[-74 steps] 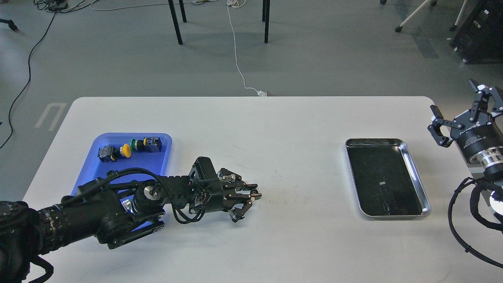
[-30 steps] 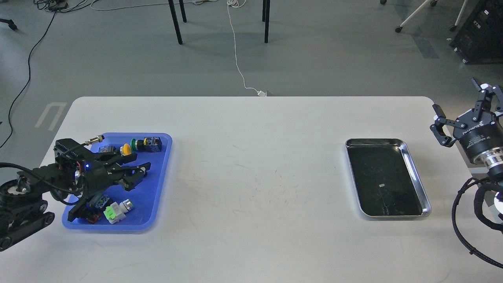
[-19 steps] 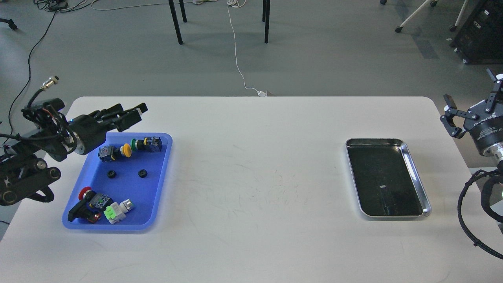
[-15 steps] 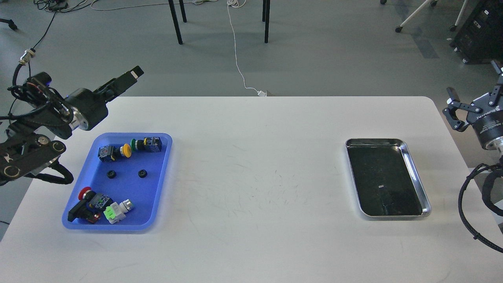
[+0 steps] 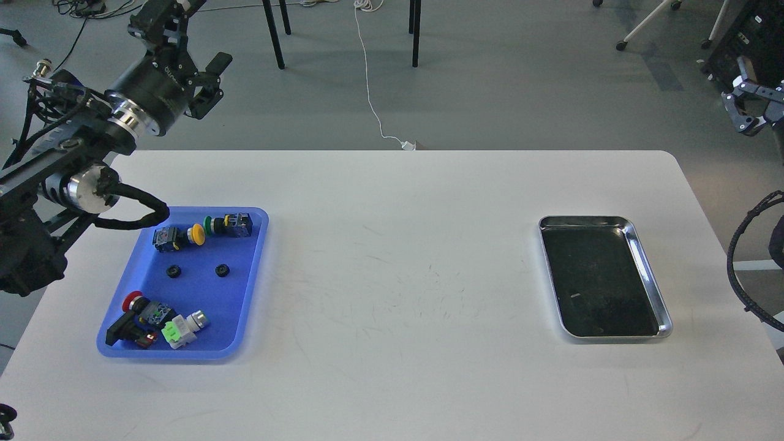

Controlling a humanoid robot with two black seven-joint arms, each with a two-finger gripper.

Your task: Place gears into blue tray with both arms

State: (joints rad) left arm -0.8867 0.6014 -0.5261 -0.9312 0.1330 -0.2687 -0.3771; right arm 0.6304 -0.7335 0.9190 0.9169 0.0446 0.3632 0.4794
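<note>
Two small black gears [image 5: 174, 271] [image 5: 222, 269] lie side by side on the floor of the blue tray [image 5: 248, 288], at the table's left. Nothing touches them. My left gripper [image 5: 191, 32] is raised high beyond the table's far left edge, well clear of the tray. It is open and empty, and one finger is cut off by the top of the view. At the right border my right gripper [image 5: 743, 101] is lifted off the table; its fingers are spread with nothing between them, and it is partly out of view.
Push-buttons share the blue tray: a yellow-capped one [image 5: 177, 237] and a green-capped one [image 5: 229, 225] at the back, a red one [image 5: 136, 315] and a light green one [image 5: 182, 326] at the front. A steel tray [image 5: 650, 272] with a dark bottom lies at the right.
My left arm swung from the table's middle over the blue tray, then rose up and back. Two gears now lie uncovered in the tray. The right gripper climbed up and right.
</note>
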